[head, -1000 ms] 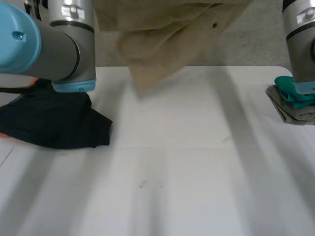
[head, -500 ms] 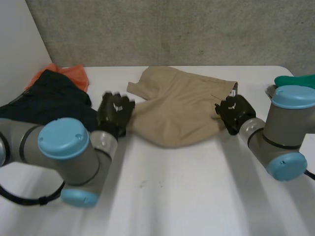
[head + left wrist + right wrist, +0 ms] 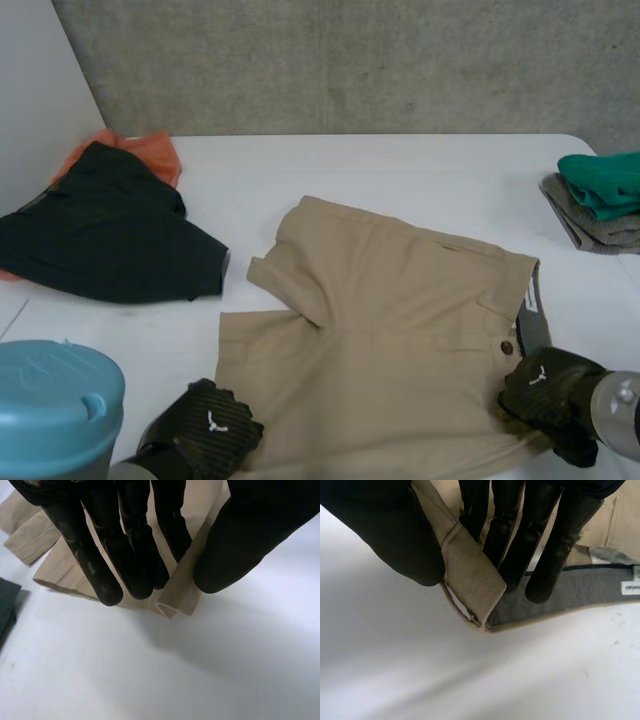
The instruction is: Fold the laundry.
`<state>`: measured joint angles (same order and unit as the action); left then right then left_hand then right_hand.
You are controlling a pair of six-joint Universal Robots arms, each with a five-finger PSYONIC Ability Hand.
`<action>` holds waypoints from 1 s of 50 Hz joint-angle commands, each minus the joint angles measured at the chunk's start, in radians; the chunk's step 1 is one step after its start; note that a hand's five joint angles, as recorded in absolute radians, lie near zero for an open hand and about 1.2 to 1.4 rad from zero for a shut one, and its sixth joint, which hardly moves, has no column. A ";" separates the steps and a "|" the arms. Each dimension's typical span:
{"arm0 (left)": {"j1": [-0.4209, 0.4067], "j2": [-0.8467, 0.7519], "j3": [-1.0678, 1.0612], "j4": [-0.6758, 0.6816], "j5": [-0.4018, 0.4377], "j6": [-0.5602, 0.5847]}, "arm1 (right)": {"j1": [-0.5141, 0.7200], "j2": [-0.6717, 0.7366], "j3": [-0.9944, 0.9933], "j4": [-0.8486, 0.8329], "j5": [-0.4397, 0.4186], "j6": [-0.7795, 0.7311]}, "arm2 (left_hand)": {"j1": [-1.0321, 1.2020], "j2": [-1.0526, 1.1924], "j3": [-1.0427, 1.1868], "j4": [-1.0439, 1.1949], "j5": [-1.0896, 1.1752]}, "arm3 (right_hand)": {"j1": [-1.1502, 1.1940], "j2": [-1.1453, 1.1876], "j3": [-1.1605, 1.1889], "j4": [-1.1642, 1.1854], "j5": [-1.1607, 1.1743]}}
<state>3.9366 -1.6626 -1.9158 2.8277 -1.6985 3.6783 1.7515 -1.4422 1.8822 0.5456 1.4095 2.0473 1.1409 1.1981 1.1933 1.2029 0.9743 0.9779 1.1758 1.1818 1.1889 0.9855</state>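
Tan shorts lie spread flat on the white table, both legs side by side. My left hand is at the near left corner of a leg; in the left wrist view its fingers and thumb pinch the hem corner of the shorts. At the near right, my right hand is on the waistband. There the right wrist view shows the thumb and fingers pinching the waistband corner, grey lining showing beside it.
A black garment lies over an orange one at the far left of the table. A folded green and grey stack sits at the far right edge. A grey wall stands behind the table.
The shorts hung high a second ago, then lay bunched at the far side. Both hands have pulled them toward the near edge, and they now lie spread flat.
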 commanded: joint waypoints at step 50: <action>0.176 -0.686 0.718 1.122 0.105 0.203 | 0.005 0.263 -0.370 -0.715 0.163 0.473 | -0.966 -1.024 -1.019 -1.028 -0.974 | -0.803 -1.001 -1.007 -1.014 -0.986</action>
<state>4.1124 -2.5164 -0.9759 3.9308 -1.5849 3.9174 1.7987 -1.0222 1.4313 -0.4012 1.6595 2.4026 0.1926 0.2017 0.2084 0.2033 0.0452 0.1961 0.2243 0.2086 0.2351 0.0662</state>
